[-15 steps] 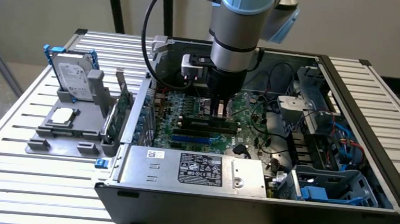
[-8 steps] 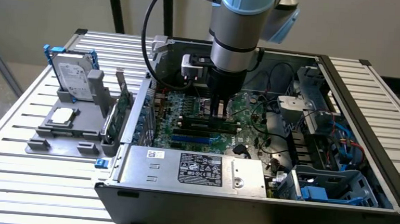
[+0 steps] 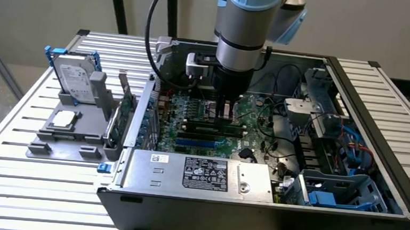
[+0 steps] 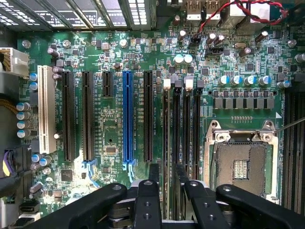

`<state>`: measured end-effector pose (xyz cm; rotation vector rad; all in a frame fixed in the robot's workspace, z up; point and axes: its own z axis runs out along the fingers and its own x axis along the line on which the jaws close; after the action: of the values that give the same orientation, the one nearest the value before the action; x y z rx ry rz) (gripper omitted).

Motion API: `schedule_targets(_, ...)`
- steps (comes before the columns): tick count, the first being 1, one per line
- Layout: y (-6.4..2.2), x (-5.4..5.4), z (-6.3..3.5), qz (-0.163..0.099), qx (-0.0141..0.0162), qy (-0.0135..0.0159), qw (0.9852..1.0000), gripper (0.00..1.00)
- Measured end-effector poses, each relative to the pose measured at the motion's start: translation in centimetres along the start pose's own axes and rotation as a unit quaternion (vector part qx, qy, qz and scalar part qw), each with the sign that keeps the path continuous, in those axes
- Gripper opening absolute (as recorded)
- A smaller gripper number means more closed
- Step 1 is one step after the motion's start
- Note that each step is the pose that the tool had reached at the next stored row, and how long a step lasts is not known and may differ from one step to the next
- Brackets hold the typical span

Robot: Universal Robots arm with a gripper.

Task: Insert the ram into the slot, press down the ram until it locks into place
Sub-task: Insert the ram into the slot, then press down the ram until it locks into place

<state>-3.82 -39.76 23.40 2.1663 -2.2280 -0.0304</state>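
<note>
Seating ram [image 3: 208,127] in slot [image 4: 166,109] directly beneath pincer [image 3: 223,116], seemingly; lowering square and upright, pressing evenly along the top edge, watching for end clips [image 4: 166,84] snapping in; avoiding tilt toward neighbouring slots [image 4: 195,133]. Hovering low over board [image 4: 109,133], right above ram; clamped or loose: not being able to tell.

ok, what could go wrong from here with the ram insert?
1. Several alike black slots lie side by side under the gripper. A slight sideways error might mean the wrong slot or the wall between two.
2. Whether the end clips stand open can't be told. A closed one would likely block seating.
3. Capacitors stand close to the slot ends, so a tilted push could strike them.
</note>
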Motion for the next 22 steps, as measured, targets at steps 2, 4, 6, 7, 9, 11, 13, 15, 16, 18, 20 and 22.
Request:
schedule_targets(2,0.03,0.0,-0.33,0.0,0.0,0.0,1.0,0.27)
schedule_targets(4,0.07,0.0,-0.72,0.0,0.0,0.0,1.0,0.27)
schedule_targets(6,0.12,0.0,-1.13,0.0,0.0,0.0,1.0,0.27)
schedule_targets(7,0.13,0.0,-1.35,0.0,0.0,-0.0001,1.0,0.27)
schedule_targets(9,0.16,0.0,-1.81,0.0,0.0,0.0001,1.0,0.27)
schedule_targets(11,0.18,0.0,-2.1,0.0,0.0,0.0,1.0,0.25)
schedule_targets(13,0.18,0.0,-2.09,0.0,0.0001,-0.0001,1.0,0.13)
schedule_targets(15,0.18,0.0,-2.09,0.0,0.0001,-0.0001,1.0,0.11)
schedule_targets(16,0.18,0.0,-2.1,0.0,0.0,0.0,1.0,0.11)
schedule_targets(18,0.18,0.0,-2.1,0.0,0.0,0.0,1.0,0.11)
schedule_targets(20,0.18,0.0,-2.1,0.0,0.0,0.0,1.0,0.11)
schedule_targets(22,0.18,0.0,-2.1,0.0,0.0,0.0,1.0,0.11)
